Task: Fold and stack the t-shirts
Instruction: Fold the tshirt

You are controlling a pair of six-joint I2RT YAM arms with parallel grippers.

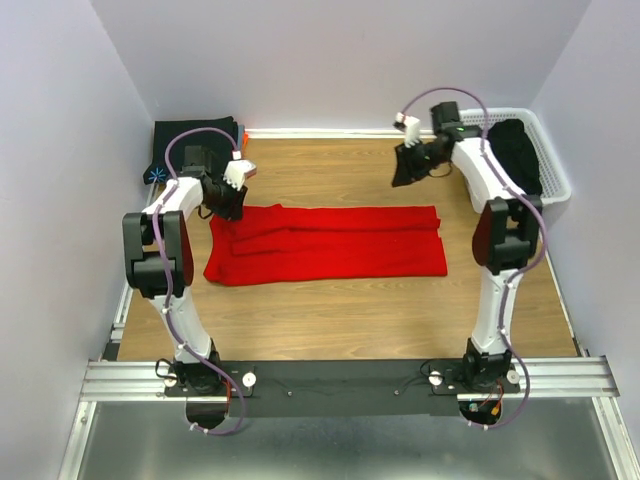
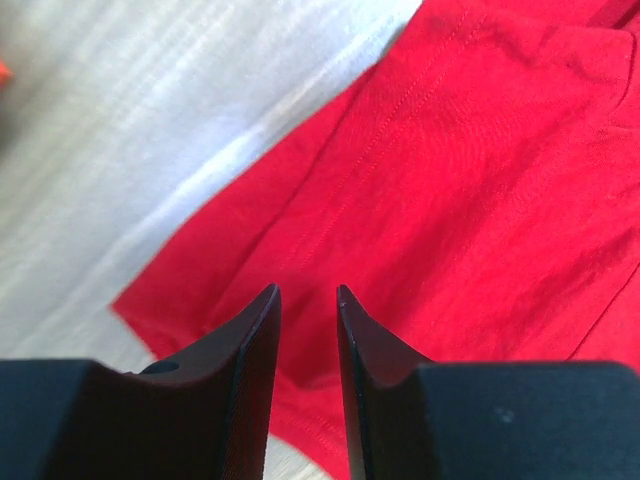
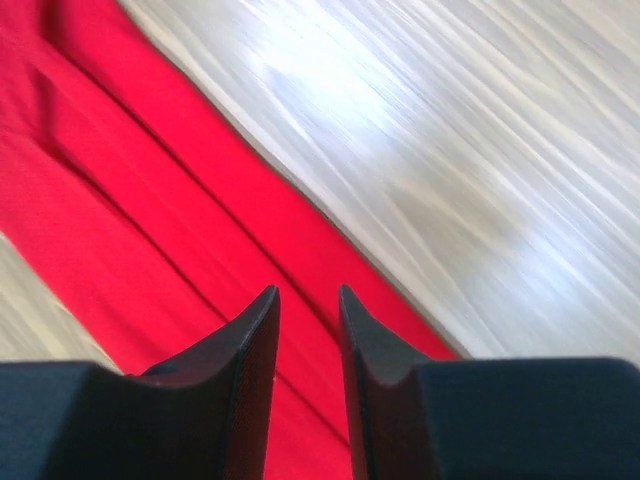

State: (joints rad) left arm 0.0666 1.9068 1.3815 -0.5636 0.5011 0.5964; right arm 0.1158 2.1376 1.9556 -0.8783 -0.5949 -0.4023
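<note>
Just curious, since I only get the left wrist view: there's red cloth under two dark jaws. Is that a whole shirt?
Observer: Yes, it's a red t-shirt, folded into a long strip across the wooden table.
Operator: Are there any other clothes around?
Observer: Some folded black t-shirts sit at the far left corner.
Operator: And what's on the other side?
Observer: A white basket at the far right corner has black cloth inside.
</note>
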